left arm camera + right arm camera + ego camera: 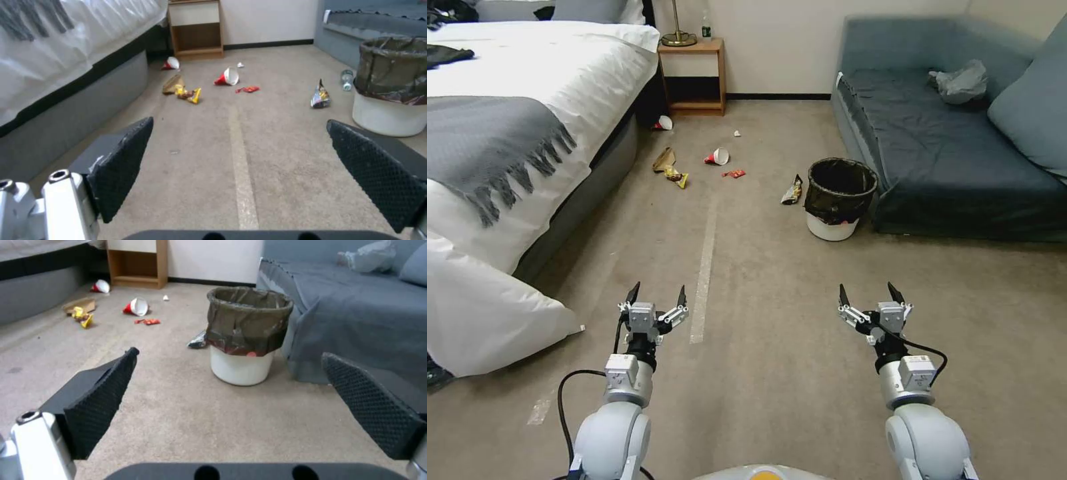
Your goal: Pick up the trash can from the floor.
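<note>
White bed (pixel 527 113), wooden nightstand (pixel 692 77), blue-grey sofa (pixel 947 140); seemingly plain pale wall (pixel 774 40).

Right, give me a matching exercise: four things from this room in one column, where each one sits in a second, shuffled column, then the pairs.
Things:
1. trash can
2. grey plastic bag
3. lamp base
4. grey fringed throw

Places:
A. on the bed
B. on the sofa seat
C. on the carpet beside the sofa
D. on the wooden nightstand

Pairs: 1-C, 2-B, 3-D, 4-A
</note>
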Robot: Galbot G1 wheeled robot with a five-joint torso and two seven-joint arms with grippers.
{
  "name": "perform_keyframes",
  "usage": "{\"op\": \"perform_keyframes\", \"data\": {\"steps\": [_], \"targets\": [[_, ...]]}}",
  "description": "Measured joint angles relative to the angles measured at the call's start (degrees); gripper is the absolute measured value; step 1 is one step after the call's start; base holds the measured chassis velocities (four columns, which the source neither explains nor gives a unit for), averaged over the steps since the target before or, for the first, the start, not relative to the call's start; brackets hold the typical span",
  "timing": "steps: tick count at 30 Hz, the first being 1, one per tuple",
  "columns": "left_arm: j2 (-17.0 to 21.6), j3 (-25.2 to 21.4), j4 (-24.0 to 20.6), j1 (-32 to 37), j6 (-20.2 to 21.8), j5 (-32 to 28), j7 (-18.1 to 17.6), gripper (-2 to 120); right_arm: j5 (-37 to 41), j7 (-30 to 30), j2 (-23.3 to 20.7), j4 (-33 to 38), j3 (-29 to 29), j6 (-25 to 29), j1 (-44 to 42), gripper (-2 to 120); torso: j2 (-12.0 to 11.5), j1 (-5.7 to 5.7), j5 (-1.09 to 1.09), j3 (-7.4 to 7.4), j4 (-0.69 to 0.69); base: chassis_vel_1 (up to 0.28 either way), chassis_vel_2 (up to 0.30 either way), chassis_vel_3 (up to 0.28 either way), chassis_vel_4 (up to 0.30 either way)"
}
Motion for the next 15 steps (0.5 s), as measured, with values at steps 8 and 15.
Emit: {"op": "perform_keyframes", "data": {"steps": [8,15], "targets": [[0.0,0.0,0.0,0.0,0.0,0.0,0.0,96,0.0,0.0,0.0,0.0,0.0,0.0,0.0,100,0.0,0.0,0.0,0.0,0.0,0.0,0.0,0.0,0.0],[0.0,0.0,0.0,0.0,0.0,0.0,0.0,96,0.0,0.0,0.0,0.0,0.0,0.0,0.0,100,0.0,0.0,0.0,0.0,0.0,0.0,0.0,0.0,0.0]]}}
